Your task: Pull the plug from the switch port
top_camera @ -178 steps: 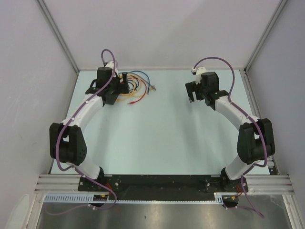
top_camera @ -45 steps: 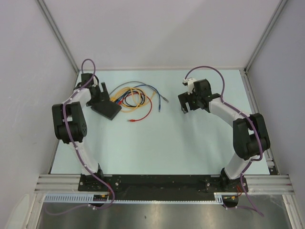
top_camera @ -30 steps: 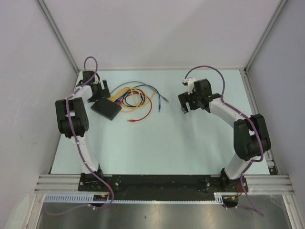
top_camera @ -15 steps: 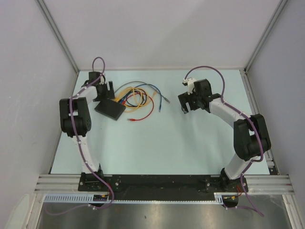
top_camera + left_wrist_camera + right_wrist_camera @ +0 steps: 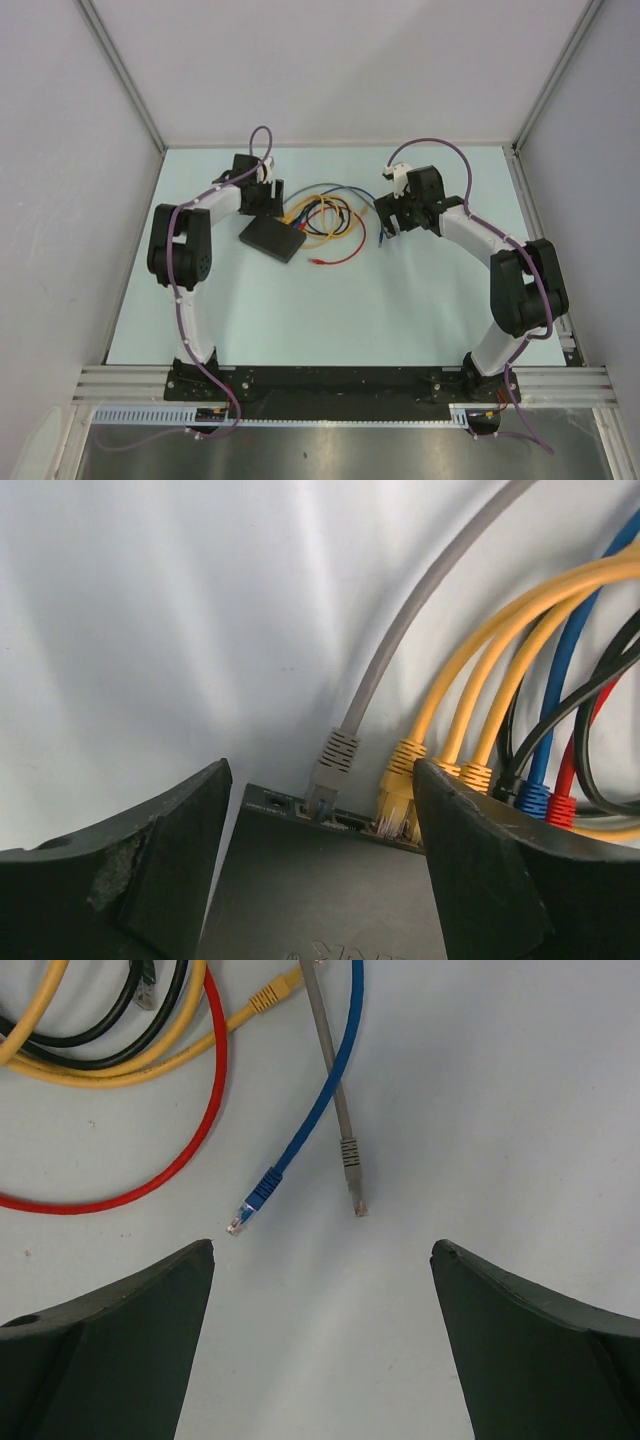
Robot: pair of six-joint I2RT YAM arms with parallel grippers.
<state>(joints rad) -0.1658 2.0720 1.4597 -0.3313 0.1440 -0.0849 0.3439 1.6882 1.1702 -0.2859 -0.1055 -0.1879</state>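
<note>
The switch (image 5: 272, 239), a flat black box, lies left of the table's centre, and its top (image 5: 320, 880) fills the bottom of the left wrist view. A grey plug (image 5: 330, 770) sits in a socket near its left end. To the right of it are yellow plugs (image 5: 400, 785), a blue plug (image 5: 534, 798) and a red plug (image 5: 560, 808). My left gripper (image 5: 264, 203) (image 5: 322, 770) is open, its fingers either side of the socketed edge, a gap showing at the left finger. My right gripper (image 5: 389, 227) (image 5: 322, 1250) hangs open over bare table.
The cables (image 5: 325, 213) loop in a tangle between the two grippers. Loose ends lie just ahead of my right fingers: a blue connector (image 5: 247, 1214) and a grey one (image 5: 352, 1175). A red cable (image 5: 190, 1150) curves to the left. Walls close in the table on three sides.
My left arm has swung right, and the switch and its cables have slid with it toward the middle. The left jaws have narrowed a little. The right arm has moved down and sideways.
</note>
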